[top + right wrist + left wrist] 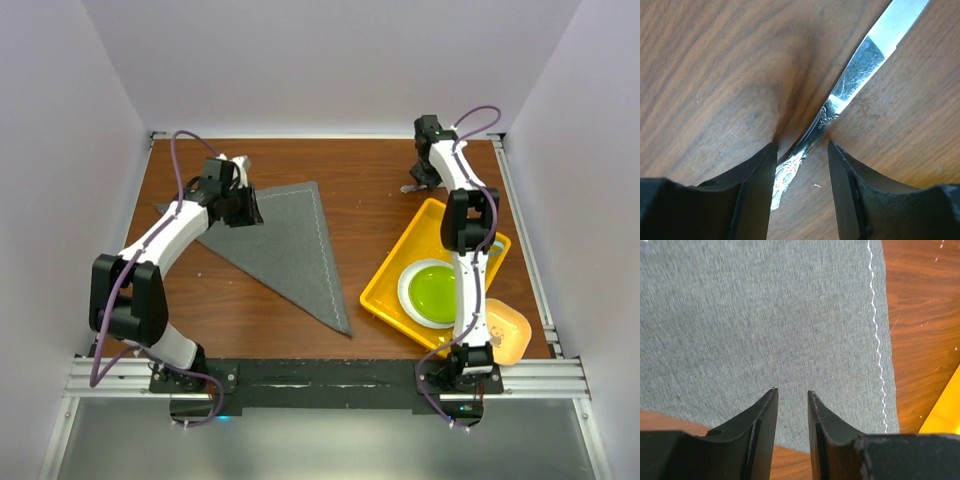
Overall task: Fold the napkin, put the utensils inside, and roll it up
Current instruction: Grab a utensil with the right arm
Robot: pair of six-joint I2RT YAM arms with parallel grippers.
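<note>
**Napkin of dark grey fabric is folded into a triangle; knife is bracketed for pickup**

The left half of the brown wooden table is taken up by the napkin. It is laid flat with its pale stitched edge toward the centre, so a broad face is offered for the cutlery. The left gripper is held well above the middle of the cloth's far edge, its jaws slightly parted and gripping nothing. It is judged to be clear of the fabric.

A yellow plastic tray carrying a white-rimmed green plate is set at the right, apart from the napkin. Beyond the tray, the slim silvery metal knife lies on bare wood. Its ornate handle is straddled by the right gripper, whose jaws are parted and not yet clamped, so the knife is judged not to be held.
</note>
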